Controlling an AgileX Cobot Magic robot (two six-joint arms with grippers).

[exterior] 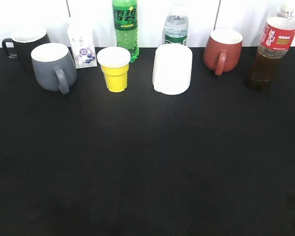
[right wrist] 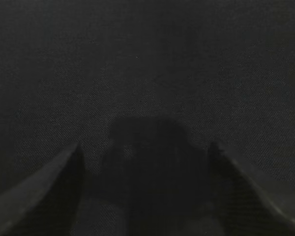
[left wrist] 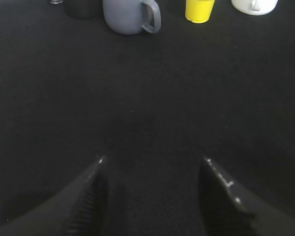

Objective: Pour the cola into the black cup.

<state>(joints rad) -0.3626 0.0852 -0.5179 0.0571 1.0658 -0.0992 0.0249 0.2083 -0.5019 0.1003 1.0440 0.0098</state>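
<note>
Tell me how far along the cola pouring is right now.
Nothing looks done yet. The cola stands capped and upright at the far right of the table, untouched, and the black cup sits at the far left behind the grey mug. Nothing is in hand: the left gripper and right gripper are open over bare cloth. Grasping, uncapping and pouring all remain.

Ahead of my left tool (left wrist: pixel 152 196), the black cup (left wrist: pixel 81 7) is cropped by the frame's top edge; the yellow cup loses its rim likewise.
</note>
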